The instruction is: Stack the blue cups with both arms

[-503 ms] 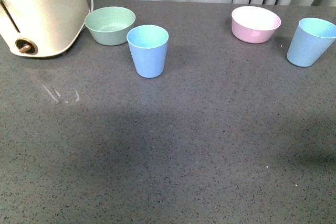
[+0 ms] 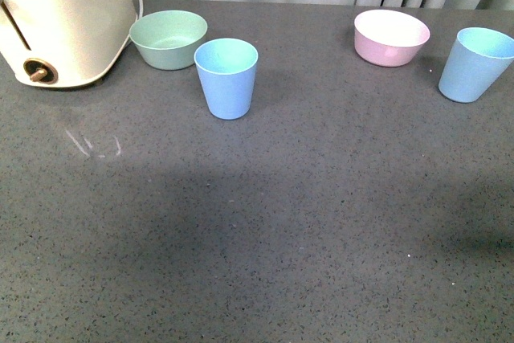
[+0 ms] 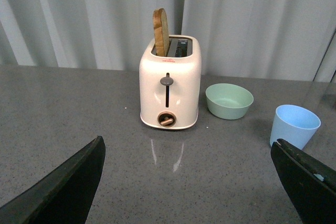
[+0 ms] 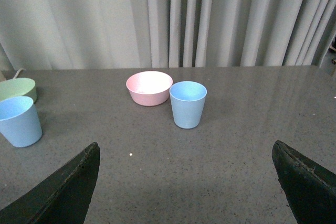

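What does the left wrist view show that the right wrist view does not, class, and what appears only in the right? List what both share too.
Only the left wrist view: the cream toaster, with a wooden piece standing up out of one slot. Only the right wrist view: the pink bowl and the blue cup beside it. Both: the green bowl, the other blue cup near it, the grey table and the curtain.

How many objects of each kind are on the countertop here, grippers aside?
Blue cups: 2
Bowls: 2 (green bowl, pink bowl)
Toaster: 1
Wooden slice in the toaster slot: 1
Total: 6
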Robot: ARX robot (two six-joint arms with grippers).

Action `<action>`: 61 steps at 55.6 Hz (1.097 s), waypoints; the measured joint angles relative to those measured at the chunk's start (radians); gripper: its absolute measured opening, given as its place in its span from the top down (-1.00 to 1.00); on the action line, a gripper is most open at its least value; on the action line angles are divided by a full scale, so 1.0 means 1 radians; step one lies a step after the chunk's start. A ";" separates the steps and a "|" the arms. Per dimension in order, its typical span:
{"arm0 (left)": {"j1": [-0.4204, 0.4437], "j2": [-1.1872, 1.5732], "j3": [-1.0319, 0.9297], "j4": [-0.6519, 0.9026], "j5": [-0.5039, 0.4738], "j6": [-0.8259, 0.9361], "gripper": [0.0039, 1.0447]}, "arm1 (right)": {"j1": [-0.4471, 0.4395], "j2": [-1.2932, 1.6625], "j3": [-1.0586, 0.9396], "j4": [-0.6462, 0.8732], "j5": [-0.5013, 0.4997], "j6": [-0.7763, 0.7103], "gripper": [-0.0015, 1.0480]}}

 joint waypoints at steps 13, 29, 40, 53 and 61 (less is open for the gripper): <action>0.045 0.262 0.173 -0.373 0.254 -0.041 -0.84 | 0.000 0.000 0.000 0.000 -0.002 0.000 -0.83; -0.169 0.988 0.454 -0.110 0.164 -0.190 -0.84 | 0.000 -0.001 0.000 0.000 -0.001 0.000 -0.83; -0.254 1.331 0.656 -0.061 0.094 -0.268 -0.84 | 0.000 -0.001 0.000 0.000 -0.001 0.000 -0.83; -0.364 1.625 0.914 -0.086 0.034 -0.322 -0.84 | 0.000 -0.001 0.000 0.000 -0.001 0.000 -0.83; -0.421 1.759 1.028 -0.107 0.020 -0.343 -0.84 | 0.000 -0.001 0.000 0.000 -0.001 0.000 -0.83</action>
